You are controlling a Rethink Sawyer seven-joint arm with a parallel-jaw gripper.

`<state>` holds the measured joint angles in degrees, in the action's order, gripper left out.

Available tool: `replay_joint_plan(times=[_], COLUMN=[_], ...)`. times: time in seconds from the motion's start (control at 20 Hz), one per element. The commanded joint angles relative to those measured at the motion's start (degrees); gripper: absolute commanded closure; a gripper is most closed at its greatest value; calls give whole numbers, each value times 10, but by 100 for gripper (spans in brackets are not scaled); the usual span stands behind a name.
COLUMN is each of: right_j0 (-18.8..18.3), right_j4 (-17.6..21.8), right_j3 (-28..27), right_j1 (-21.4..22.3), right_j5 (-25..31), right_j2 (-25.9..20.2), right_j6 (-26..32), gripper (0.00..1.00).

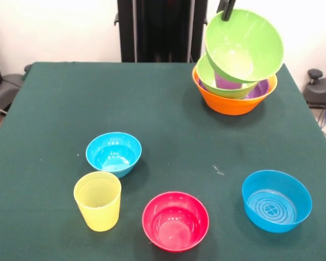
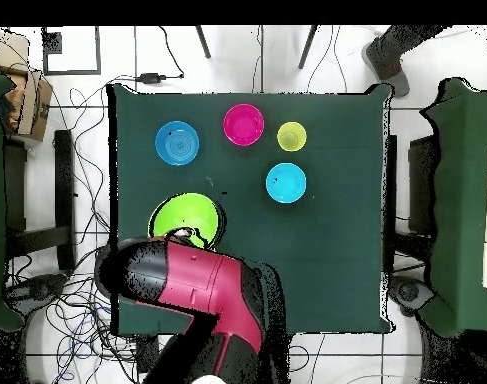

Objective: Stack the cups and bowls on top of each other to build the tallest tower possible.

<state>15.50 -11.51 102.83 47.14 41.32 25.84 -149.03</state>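
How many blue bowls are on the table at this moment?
2. One blue bowl stands beside the yellow cup. The other blue bowl stands alone, on the far side of the pink-red bowl. The stack may hide more bowls.

arm (image 2: 202,290): red-black, reaching over table edge | gripper (image 1: 226,10): tip only, top edge
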Motion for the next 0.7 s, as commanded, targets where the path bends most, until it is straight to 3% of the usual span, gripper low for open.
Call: replay_joint_plan(times=[0.05, 0.2, 0.25, 0.45, 0.7], right_j0=[-8, -2, 2, -14, -25], right_j4=[-11, 1, 3, -7, -1], right_j3=[33, 34, 36, 44, 61], right_j1=[19, 17, 16, 17, 19], right_j5=[14, 11, 1, 20, -6], right_j2=[-13, -3, 3, -11, -16], right_j6=[-82, -84, -90, -72, -55], gripper=[100, 100, 0, 0, 0])
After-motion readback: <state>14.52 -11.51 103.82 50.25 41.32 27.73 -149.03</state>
